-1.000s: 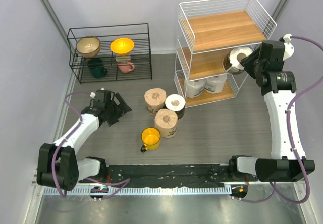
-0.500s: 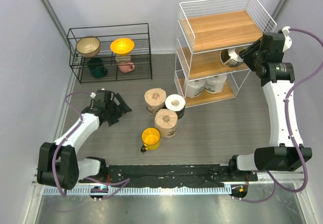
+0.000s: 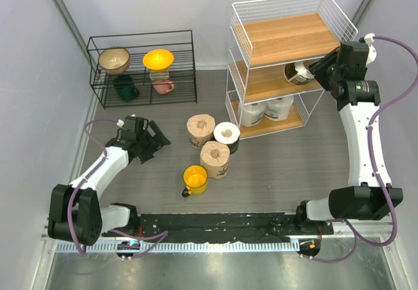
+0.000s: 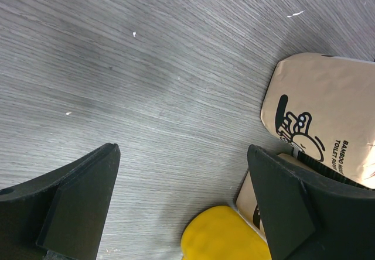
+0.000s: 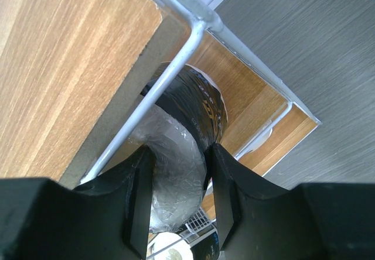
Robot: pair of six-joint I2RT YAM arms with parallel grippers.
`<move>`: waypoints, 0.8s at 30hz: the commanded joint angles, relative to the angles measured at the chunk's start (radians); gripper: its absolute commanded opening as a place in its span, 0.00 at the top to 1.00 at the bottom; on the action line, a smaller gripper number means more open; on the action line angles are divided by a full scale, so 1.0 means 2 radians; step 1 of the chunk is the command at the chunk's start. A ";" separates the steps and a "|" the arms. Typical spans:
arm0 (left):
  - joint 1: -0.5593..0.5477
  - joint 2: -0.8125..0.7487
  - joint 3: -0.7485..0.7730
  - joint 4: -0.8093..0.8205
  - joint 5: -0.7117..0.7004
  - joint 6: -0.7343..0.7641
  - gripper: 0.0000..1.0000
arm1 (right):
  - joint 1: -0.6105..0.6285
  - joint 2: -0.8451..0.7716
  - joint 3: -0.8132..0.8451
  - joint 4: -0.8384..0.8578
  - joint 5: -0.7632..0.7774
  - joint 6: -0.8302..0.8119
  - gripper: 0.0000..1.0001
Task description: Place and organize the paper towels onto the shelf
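Top view: grey tabletop. White wire shelf at rear right, two white rolls on its bottom board. Three loose rolls and a mug mid-tabletop. Left arm low and bent; left gripper wide open, empty. Right arm reaches up to the middle tier; right gripper clamped on dark-wrapped roll.

Left wrist: fingers spread over bare tabletop; tan roll and mug ahead.

Right wrist: fingers pinch the dark-wrapped roll under the shelf wire.

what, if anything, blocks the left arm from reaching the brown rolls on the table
Probably nothing, so likely yes: the left pincer is open and points at the nearest brown roll with only bare table between.
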 commanded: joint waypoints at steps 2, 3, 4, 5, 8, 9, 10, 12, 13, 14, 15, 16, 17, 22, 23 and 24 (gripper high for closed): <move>-0.003 -0.002 0.006 0.006 0.003 0.009 0.05 | -0.001 -0.011 -0.022 0.093 -0.037 0.010 0.60; -0.002 -0.001 0.006 0.006 0.003 0.009 0.04 | -0.001 -0.011 -0.028 0.097 -0.040 0.011 0.59; -0.002 -0.001 0.006 0.006 0.002 0.009 0.04 | -0.001 -0.011 -0.031 0.099 -0.045 0.011 0.59; -0.002 -0.001 0.006 0.006 0.004 0.009 0.04 | -0.001 -0.012 -0.033 0.102 -0.046 0.012 0.58; -0.003 0.001 0.006 0.007 0.004 0.010 0.04 | -0.001 -0.011 -0.042 0.104 -0.050 0.012 0.53; -0.003 0.000 0.006 0.008 0.006 0.010 0.04 | -0.001 -0.014 -0.043 0.105 -0.050 0.012 0.50; -0.003 0.001 0.006 0.008 0.006 0.010 0.04 | -0.001 -0.016 -0.044 0.106 -0.050 0.013 0.48; -0.003 0.003 0.006 0.008 0.007 0.009 0.04 | -0.001 -0.022 -0.048 0.108 -0.051 0.011 0.44; -0.003 0.003 0.007 0.008 0.007 0.010 0.04 | -0.001 -0.025 -0.048 0.110 -0.050 0.011 0.43; -0.002 0.003 0.007 0.008 0.008 0.010 0.04 | -0.001 -0.027 -0.050 0.110 -0.050 0.011 0.42; -0.003 0.005 0.006 0.008 0.007 0.010 0.05 | -0.001 -0.030 -0.050 0.111 -0.050 0.010 0.40; -0.002 0.005 0.007 0.008 0.008 0.010 0.04 | -0.001 -0.032 -0.051 0.111 -0.051 0.009 0.40; -0.002 0.005 0.006 0.008 0.009 0.010 0.04 | -0.001 -0.033 -0.052 0.111 -0.050 0.010 0.40; -0.003 0.004 0.008 0.008 0.008 0.010 0.04 | -0.001 -0.049 -0.059 0.115 -0.051 0.009 0.40; -0.003 0.004 0.008 0.008 0.009 0.010 0.04 | -0.001 -0.053 -0.065 0.118 -0.051 0.008 0.40; -0.003 0.004 0.007 0.008 0.009 0.010 0.04 | -0.001 -0.056 -0.067 0.120 -0.051 0.008 0.40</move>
